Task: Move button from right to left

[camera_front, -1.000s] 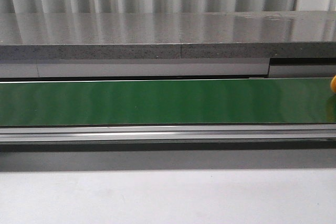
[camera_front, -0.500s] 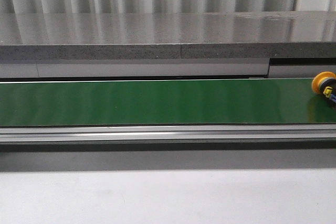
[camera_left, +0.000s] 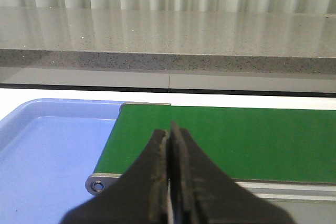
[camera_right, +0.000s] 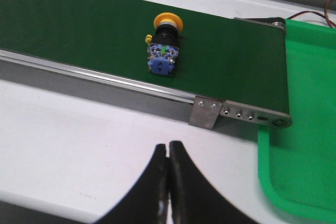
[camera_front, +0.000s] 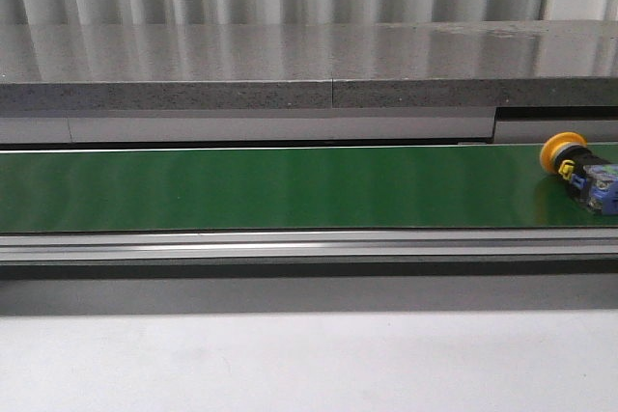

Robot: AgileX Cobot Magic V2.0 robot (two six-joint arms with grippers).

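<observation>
The button (camera_front: 579, 169) lies on its side at the right end of the green conveyor belt (camera_front: 290, 188), its yellow-orange head toward the back and its blue-grey block toward the front. In the right wrist view the button (camera_right: 164, 49) sits on the belt well beyond my right gripper (camera_right: 168, 147), which is shut and empty over the white table. My left gripper (camera_left: 170, 130) is shut and empty, hovering by the belt's left end (camera_left: 220, 140). Neither gripper appears in the front view.
A blue tray (camera_left: 47, 150) sits off the belt's left end. A green tray (camera_right: 304, 129) sits off the belt's right end. An aluminium rail (camera_front: 309, 243) runs along the belt's front edge, and a grey stone ledge (camera_front: 290, 69) stands behind it.
The button has come into the front view from the right edge and travelled leftward along the belt. Only its yellow head showed a second ago; now most of the button shows.
</observation>
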